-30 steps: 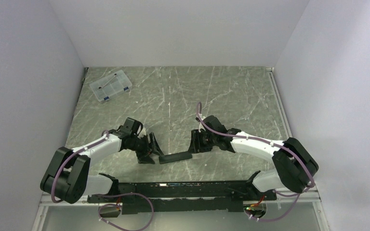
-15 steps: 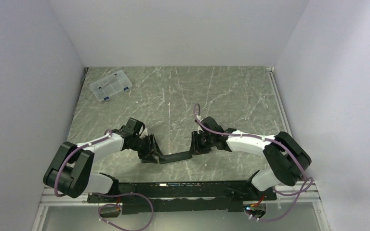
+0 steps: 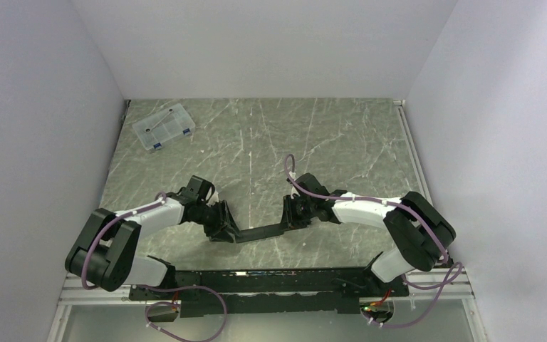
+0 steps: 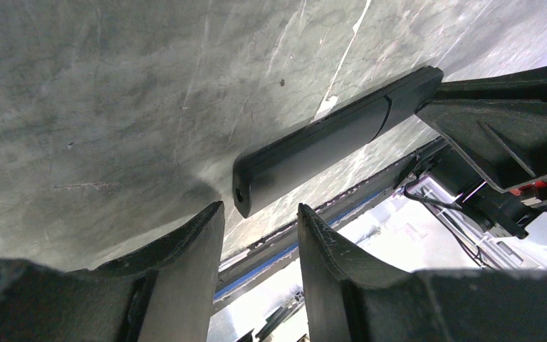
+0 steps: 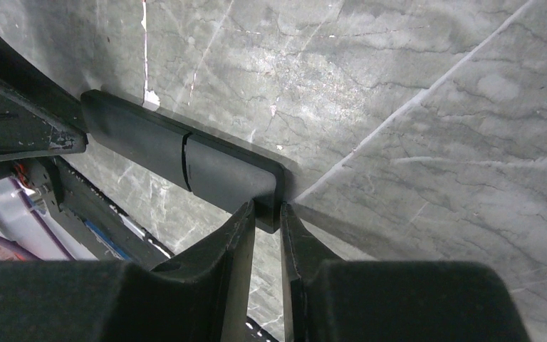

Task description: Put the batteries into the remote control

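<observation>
Two grippers flank one remote control [image 4: 327,139], one at each end.

Remote: slim matte-black bar with flat faces and rounded corners. A cross seam runs partway along its length, and there is a small round hole in the end facing the left gripper [image 4: 260,212]. It lies on the table [image 3: 327,135], a grey-green marbled slab, slightly glossy, with pale veins and scratches. The gripper fingers are dark, wedge-shaped and scuffed along the edges.

Left gripper: jaws apart, nothing between them. The remote's end sits just beyond the tips.

Right gripper [image 5: 267,211]: jaws drawn to a narrow slit, with the remote's end corner showing in the slit. Cannot tell whether they actually clamp it.

Versus a second ago (overhead view):
- Left jaws are less spread, and their tips are closer to the remote's end.
- The right arm's elbow has pulled in toward the remote, and the left arm's elbow has shifted likewise.
- The remote sits about where it was, at the same slant.

Room: on the far side of the remote, a broad stretch of slab runs up to the back wall. On the near side there is only a narrow strip before the black base rail [image 3: 271,279]. The clear compartment box [image 3: 164,127] is well apart from the remote, far-left, close to the table's edge. Its contents are too small to identify.
</observation>
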`<action>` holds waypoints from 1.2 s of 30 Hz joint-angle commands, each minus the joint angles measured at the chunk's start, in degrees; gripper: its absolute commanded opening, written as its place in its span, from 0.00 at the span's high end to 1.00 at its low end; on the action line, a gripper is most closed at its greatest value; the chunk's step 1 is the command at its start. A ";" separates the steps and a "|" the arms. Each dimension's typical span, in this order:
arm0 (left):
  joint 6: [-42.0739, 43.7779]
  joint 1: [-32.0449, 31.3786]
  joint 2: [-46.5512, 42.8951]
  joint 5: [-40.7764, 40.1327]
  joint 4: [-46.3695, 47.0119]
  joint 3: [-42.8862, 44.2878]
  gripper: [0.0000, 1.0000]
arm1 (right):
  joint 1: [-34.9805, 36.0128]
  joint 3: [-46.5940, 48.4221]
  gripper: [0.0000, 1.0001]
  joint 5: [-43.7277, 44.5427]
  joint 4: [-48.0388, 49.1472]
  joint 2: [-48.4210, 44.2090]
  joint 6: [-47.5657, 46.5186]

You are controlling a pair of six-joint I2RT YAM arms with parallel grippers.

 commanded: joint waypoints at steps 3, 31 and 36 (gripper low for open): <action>0.22 -0.46 1.09 0.19 1.61 -0.08 0.55 | -0.21 1.77 0.81 -1.05 2.16 0.54 0.41; 0.18 -2.22 4.21 0.52 3.25 1.38 0.76 | 2.51 3.92 0.87 -2.80 2.89 2.81 0.42; 0.26 -2.33 4.31 0.58 3.23 1.42 0.77 | 2.94 4.49 0.87 -1.80 1.74 2.95 -0.06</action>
